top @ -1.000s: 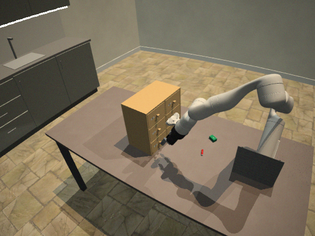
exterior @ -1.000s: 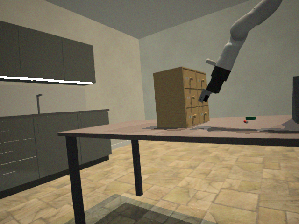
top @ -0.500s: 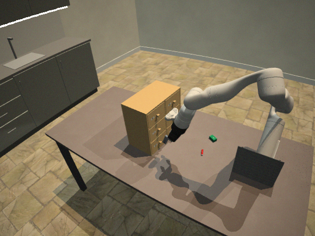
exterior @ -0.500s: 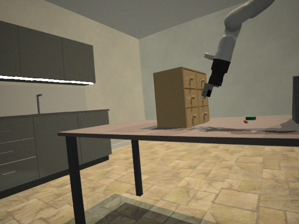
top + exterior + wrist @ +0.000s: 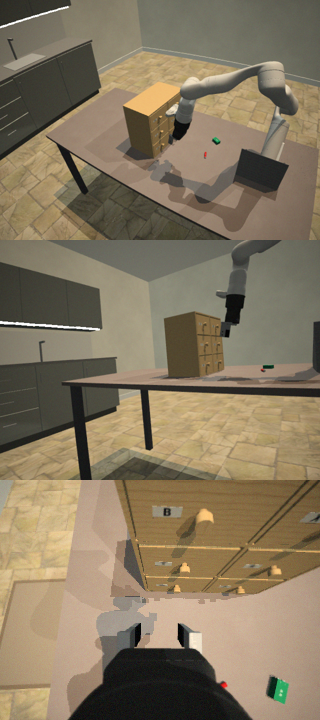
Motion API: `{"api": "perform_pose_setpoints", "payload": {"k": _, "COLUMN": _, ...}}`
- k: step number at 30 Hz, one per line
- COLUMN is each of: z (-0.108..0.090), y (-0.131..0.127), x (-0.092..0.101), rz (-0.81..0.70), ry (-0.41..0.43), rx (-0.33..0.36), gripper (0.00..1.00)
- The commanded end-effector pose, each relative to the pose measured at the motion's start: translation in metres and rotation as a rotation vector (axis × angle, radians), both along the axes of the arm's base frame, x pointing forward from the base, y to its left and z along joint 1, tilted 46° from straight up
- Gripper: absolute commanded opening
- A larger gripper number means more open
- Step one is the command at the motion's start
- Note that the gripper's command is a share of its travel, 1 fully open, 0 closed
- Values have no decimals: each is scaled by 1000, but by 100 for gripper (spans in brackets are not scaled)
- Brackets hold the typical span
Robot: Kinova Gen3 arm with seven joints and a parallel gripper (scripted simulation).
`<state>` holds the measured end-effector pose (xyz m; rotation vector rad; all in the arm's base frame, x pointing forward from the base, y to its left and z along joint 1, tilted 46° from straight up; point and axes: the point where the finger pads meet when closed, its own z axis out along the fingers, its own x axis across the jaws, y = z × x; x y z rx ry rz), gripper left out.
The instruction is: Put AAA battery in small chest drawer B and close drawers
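Brown surface (image 5: 103, 124): my end effector (image 5: 160, 634) spread, empty, before chest (image 5: 144, 103) mid-surface, facing drawer B knob (image 5: 204, 516) for pull.

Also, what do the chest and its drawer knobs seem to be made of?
The chest looks like matte wood: tan panels, with faint grain on the drawer fronts in the wrist view. The knobs look like paler wood or plastic: smooth, rounded, no shine.

The tool (image 5: 161, 636) body hides most of the battery (image 5: 224, 684).
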<state>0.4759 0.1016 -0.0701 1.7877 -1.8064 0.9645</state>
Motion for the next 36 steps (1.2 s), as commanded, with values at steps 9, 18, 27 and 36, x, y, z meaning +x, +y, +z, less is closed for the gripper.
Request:
{"api": "perform_pose_setpoints", "payload": {"k": 9, "z": 16, "y": 14, "x": -7, "rz": -88, "ry": 72, "rx": 14, "gripper": 100}}
{"api": "perform_pose_setpoints", "payload": {"k": 18, "z": 23, "y": 23, "x": -14, "rz": -132, "ry": 116, "rx": 19, "gripper": 100}}
{"api": "perform_pose_setpoints", "payload": {"k": 27, "z": 26, "y": 29, "x": -18, "rz": -151, "ry": 138, "rx": 22, "gripper": 100}}
{"api": "perform_pose_setpoints", "payload": {"k": 36, "z": 28, "y": 31, "x": -20, "rz": -159, "ry": 146, "rx": 23, "gripper": 100}}
